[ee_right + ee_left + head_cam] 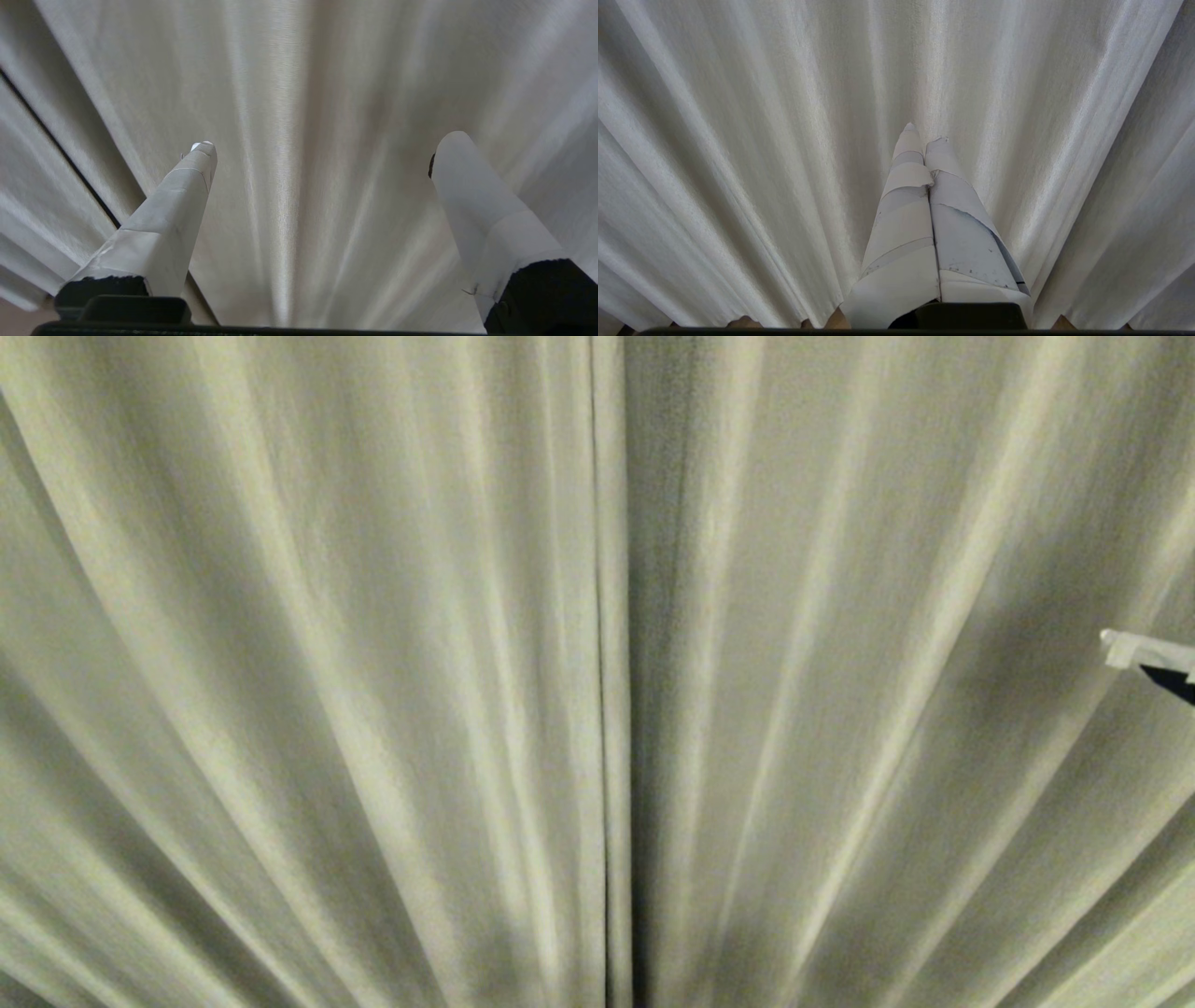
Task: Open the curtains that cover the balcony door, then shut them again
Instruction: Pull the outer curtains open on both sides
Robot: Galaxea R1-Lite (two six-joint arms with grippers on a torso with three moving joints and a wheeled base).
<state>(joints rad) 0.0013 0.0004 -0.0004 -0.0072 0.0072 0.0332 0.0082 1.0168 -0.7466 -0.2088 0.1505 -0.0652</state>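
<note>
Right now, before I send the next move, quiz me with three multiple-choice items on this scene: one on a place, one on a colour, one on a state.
1. Where does the right hand show in the head view?
A. at the right edge
B. in the middle
C. at the left edge

2. What colour are the curtains?
A. dark blue
B. cream-white
C. red

3. How do the two curtain panels hang?
A. pulled wide apart
B. drawn together at a central seam
C. lying on the floor

Answers: 1 A, only its tip pokes in at the right edge. 2 B, pale pleated fabric fills every view. 3 B, the edges meet and no door shows.
</note>
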